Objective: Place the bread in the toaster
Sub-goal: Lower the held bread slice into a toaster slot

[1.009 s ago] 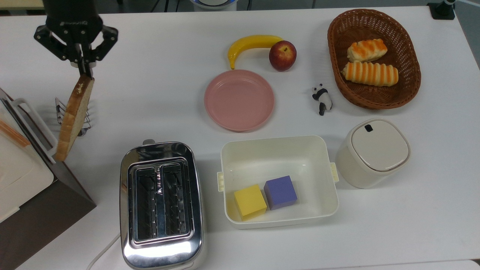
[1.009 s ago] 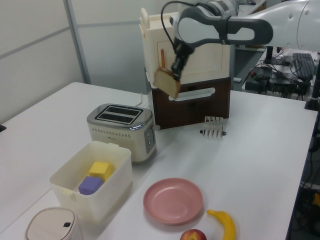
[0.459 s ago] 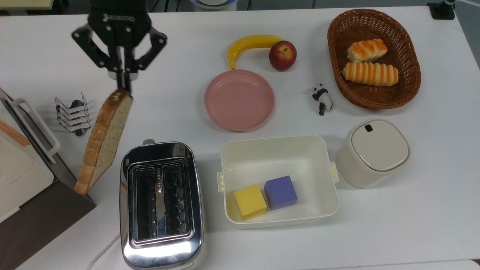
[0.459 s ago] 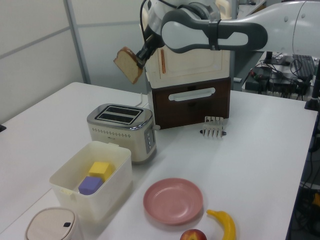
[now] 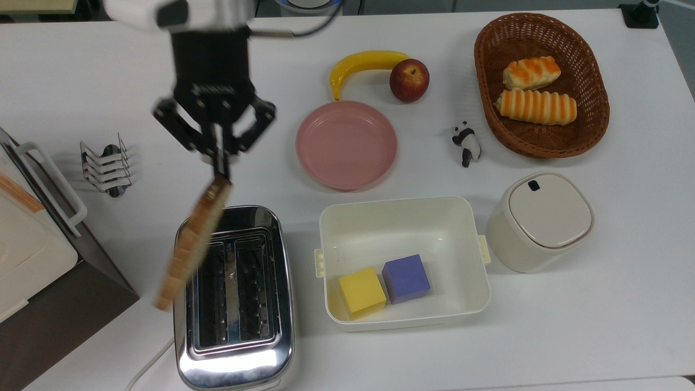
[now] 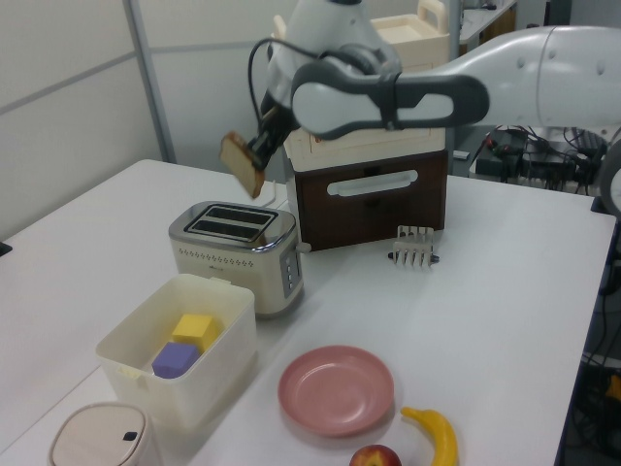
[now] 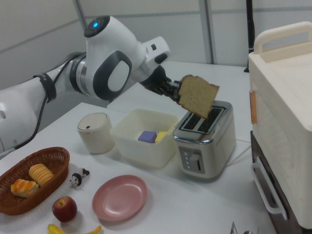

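Since earlier frame, my jaws (image 5: 220, 167) carry bread (image 5: 193, 244) from rack side to above toaster (image 5: 233, 296). Jaws clamp crust; slice hangs tilted over slot. I should square edge with slot, then descend slowly.

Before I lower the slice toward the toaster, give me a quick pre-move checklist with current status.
1. Grip: pincer shut on the bread at one edge. Ok.
2. Height: in the left view the bread hangs clear above the toaster. Ok.
3. Slots free: both black slots look empty in the top view. Ok.
4. Slice lined up with a slot: it hangs tilted, over the toaster's edge on the top view's left. Not ok.
5. Side clearance: the white bin stands apart from the toaster. Ok.
6. Toaster lever position: cannot tell.
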`<control>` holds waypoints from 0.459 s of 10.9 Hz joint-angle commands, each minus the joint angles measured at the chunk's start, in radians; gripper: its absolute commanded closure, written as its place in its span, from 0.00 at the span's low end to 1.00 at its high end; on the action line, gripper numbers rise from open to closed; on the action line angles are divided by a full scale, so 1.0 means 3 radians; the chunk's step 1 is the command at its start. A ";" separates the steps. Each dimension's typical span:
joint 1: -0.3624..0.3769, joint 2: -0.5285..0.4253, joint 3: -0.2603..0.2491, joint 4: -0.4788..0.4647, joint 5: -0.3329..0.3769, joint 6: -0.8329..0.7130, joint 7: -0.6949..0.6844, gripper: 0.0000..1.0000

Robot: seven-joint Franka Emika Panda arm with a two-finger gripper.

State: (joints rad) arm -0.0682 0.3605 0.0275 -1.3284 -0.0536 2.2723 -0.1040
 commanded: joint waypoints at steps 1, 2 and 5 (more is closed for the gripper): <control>0.0135 0.0010 -0.0036 -0.0102 0.0188 0.0126 0.0055 1.00; 0.0150 0.0010 -0.0036 -0.0107 0.0209 0.0126 0.0050 1.00; 0.0186 0.0010 -0.0036 -0.0158 0.0220 0.0121 0.0025 1.00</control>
State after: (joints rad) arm -0.0271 0.3857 0.0276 -1.3285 -0.0093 2.2828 -0.0941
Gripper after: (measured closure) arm 0.952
